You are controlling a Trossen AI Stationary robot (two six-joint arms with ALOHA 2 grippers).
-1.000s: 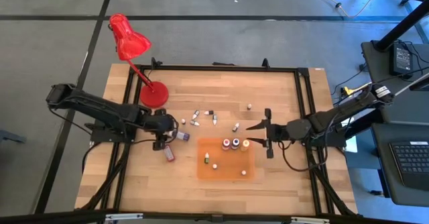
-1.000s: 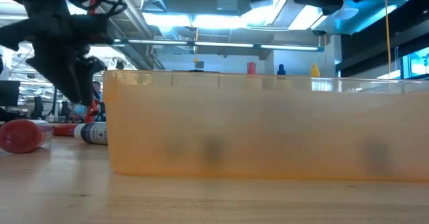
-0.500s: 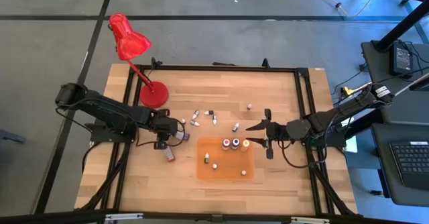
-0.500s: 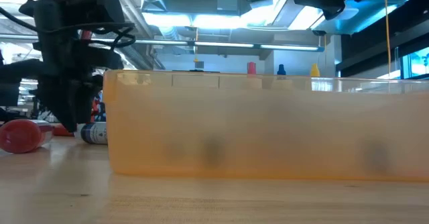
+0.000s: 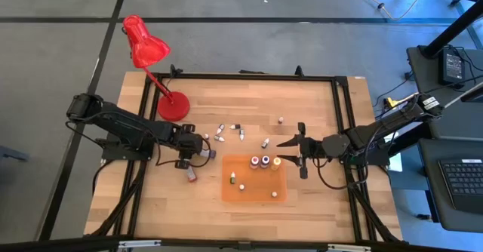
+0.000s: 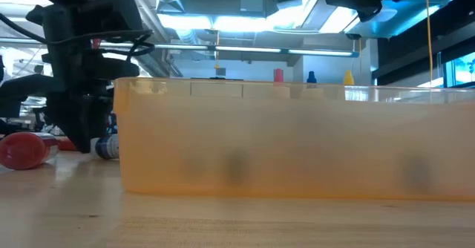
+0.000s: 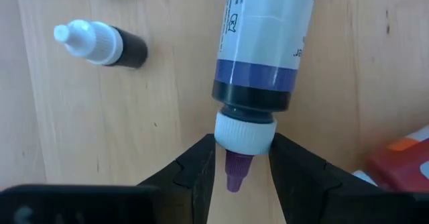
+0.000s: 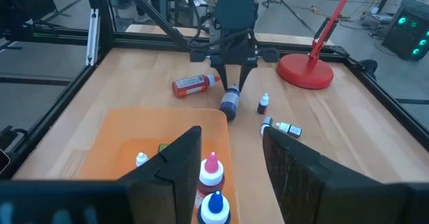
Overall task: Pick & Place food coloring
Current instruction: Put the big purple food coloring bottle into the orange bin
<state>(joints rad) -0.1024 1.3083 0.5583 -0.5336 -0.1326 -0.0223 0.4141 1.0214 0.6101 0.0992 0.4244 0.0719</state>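
Note:
A food coloring bottle [image 7: 265, 43] with a purple band, a white cap and a purple tip lies on its side on the wood, left of the orange tray [image 5: 260, 194]. My left gripper [image 7: 241, 158] stands over its cap end, pointing steeply down, shut on it; the right wrist view also shows this gripper [image 8: 232, 83] over the bottle [image 8: 230, 103]. A red bottle [image 5: 192, 174] lies nearby. Several small bottles stand in the tray. My right gripper [image 5: 300, 150] hovers open at the tray's right side, holding nothing. My left gripper pinches the white cap [image 7: 244, 129] of the lying bottle between its two fingertips, one on each side. The fingers come from above, slanting down, in line with the bottle's length. The bottle rests on its side on the table, purple tip between the fingers.
Several loose little bottles [image 5: 230, 132] lie scattered on the wood beyond the tray, one white-capped dropper [image 7: 100, 43] close to the held bottle. A red desk lamp [image 5: 147, 44] stands at the far left, its base [image 5: 173, 106] near my left arm. Bare wood lies along the near edge.
My left gripper has come down and a little toward the tray, onto the cap end of the lying bottle, straightening from a tilt as it sank. The bottle has stayed on the table.

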